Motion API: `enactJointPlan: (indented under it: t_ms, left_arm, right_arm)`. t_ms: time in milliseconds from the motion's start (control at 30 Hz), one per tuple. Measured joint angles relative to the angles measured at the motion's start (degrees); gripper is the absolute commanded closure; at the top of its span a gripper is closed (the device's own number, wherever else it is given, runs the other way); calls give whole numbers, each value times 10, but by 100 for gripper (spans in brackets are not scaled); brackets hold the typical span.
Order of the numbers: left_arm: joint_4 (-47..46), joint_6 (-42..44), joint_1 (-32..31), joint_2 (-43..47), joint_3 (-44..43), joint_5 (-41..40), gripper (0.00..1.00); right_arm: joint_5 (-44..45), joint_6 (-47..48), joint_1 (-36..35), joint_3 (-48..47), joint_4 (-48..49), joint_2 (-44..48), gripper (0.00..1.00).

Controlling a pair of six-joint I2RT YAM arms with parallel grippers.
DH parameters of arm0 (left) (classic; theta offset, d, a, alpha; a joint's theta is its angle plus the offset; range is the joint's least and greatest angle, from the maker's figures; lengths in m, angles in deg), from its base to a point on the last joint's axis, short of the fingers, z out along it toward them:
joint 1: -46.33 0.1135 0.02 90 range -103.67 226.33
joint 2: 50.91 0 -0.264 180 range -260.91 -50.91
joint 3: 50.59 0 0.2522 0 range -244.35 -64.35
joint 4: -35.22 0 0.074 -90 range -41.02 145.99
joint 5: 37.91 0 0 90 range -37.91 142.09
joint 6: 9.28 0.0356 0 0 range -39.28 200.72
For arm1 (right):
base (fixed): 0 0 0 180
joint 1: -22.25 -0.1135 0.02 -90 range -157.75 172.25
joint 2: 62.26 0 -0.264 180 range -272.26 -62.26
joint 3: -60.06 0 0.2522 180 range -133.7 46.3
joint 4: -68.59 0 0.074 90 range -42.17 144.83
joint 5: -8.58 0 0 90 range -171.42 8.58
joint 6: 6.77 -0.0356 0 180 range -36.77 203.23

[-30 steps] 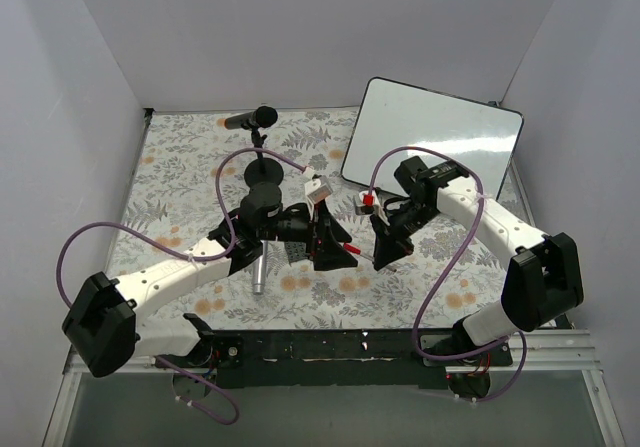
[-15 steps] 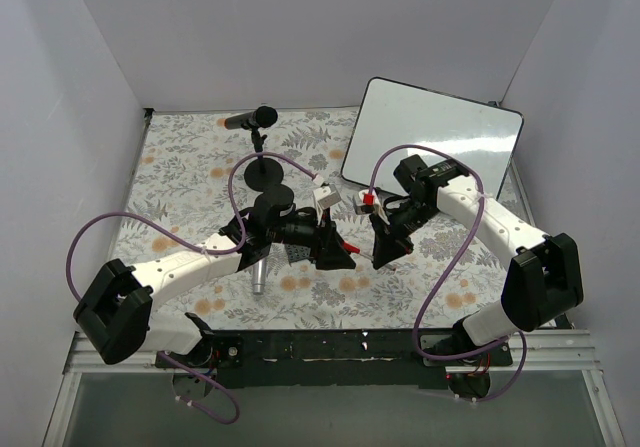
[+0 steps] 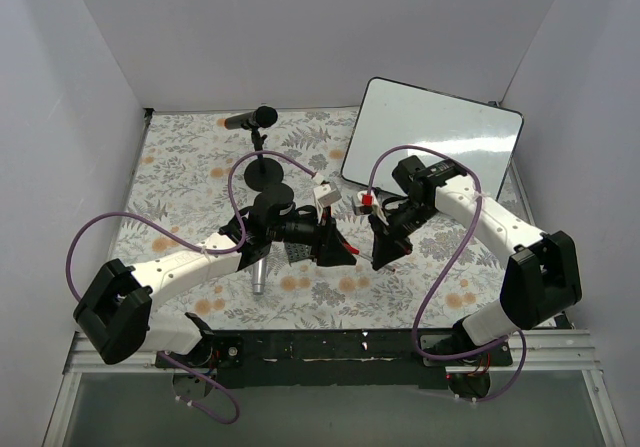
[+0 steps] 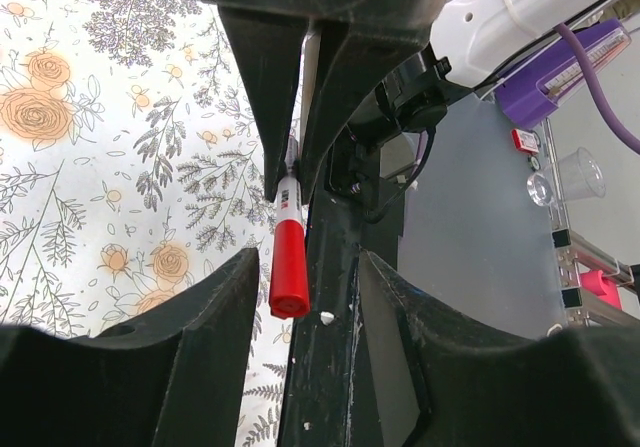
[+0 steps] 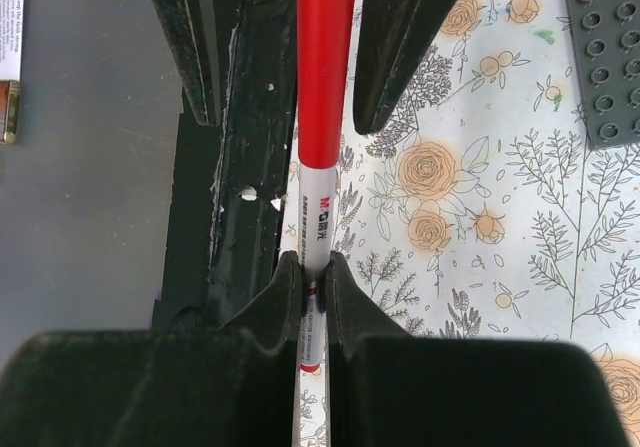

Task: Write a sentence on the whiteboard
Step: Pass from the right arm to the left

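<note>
The whiteboard (image 3: 430,132) leans at the back right with a blank glossy face; the sentence is not in view. My right gripper (image 3: 383,252) (image 5: 313,262) is shut on the white barrel of a marker (image 5: 318,207), which points at the left gripper. The marker's red cap (image 5: 323,77) (image 4: 288,277) (image 3: 357,251) sits between the fingers of my left gripper (image 3: 340,250) (image 4: 307,257). The left jaws stand apart, with a gap on both sides of the cap. In the left wrist view the right gripper (image 4: 297,157) shows clamped on the barrel above the cap.
A black microphone (image 3: 262,119) on a round-based stand is at the back centre. A silver cylinder (image 3: 258,277) lies under the left forearm. A dark studded plate (image 5: 605,57) lies on the floral cloth. A black rail (image 3: 320,347) runs along the near edge.
My left arm has lowered a little, with its fingers round the marker's red cap, and its jaws have narrowed. The right gripper has stayed nearly still, holding the marker.
</note>
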Motion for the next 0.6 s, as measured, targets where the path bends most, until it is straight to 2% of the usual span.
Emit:
enactJointPlan:
  t_ms: [233, 267, 300, 433, 500, 600]
  left_arm:
    - [-15, -6, 0, 0, 0, -1, 68]
    - [-16, -6, 0, 0, 0, -1, 71]
    - [-16, -6, 0, 0, 0, -1, 82]
    - [-15, -7, 1, -5, 0, -7, 100]
    - [-16, -7, 0, -6, 0, -8, 100]
    - [-16, -7, 0, -5, 0, -9, 100]
  right_arm:
    - [0, 0, -5, 0, 0, -5, 99]
    - [0, 0, -5, 0, -1, -6, 99]
    - [-1, 0, -5, 0, -1, -7, 99]
    - [-5, 0, -6, 0, -11, -7, 99]
    - [-4, 0, -6, 0, -13, -7, 99]
    - [-3, 0, -6, 0, -13, -7, 83]
